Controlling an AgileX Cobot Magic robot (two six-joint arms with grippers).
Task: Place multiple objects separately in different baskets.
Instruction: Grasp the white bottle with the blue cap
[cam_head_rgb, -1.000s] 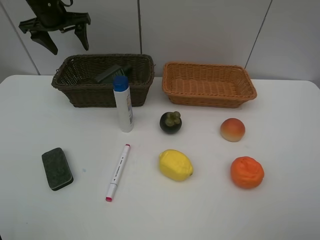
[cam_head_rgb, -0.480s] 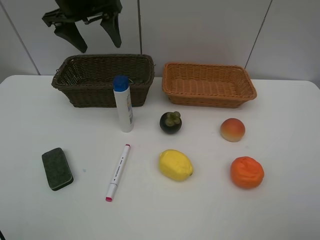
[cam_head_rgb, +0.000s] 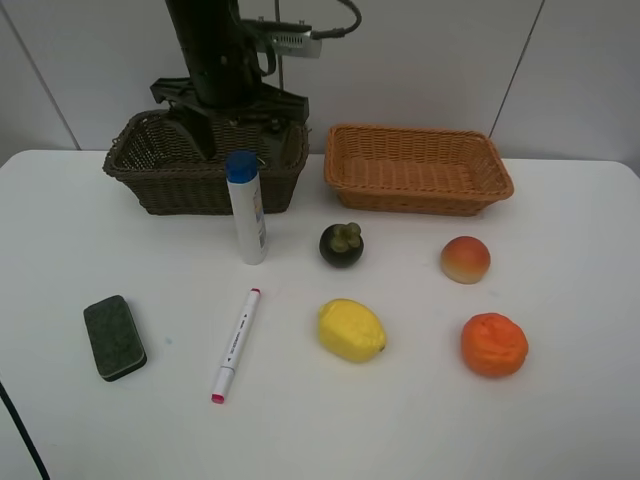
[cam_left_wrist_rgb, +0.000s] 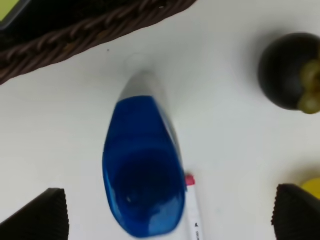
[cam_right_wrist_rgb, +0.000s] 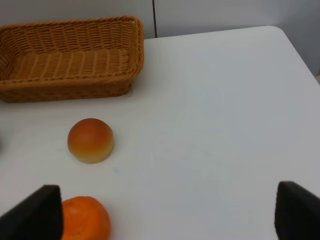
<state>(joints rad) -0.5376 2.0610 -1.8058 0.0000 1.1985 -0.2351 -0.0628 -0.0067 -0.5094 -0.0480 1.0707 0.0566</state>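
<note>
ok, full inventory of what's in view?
table: 1, white, under everything
dark basket: 1, dark brown, back left; inside hidden by the arm
tan basket: 1, orange-tan, back right, nothing in it
tube: 1, white with blue cap, upright in front of dark basket
mangosteen: 1, dark, right of tube
peach: 1, orange-yellow, in front of tan basket
lemon: 1, yellow, front centre
orange: 1, orange, front right
marker: 1, white with pink ends, left of lemon
eraser: 1, dark green, front left
left arm: 1, black, over dark basket
left hand: 1, black, open above tube
right hand: 1, black, open, held up off to the side
</note>
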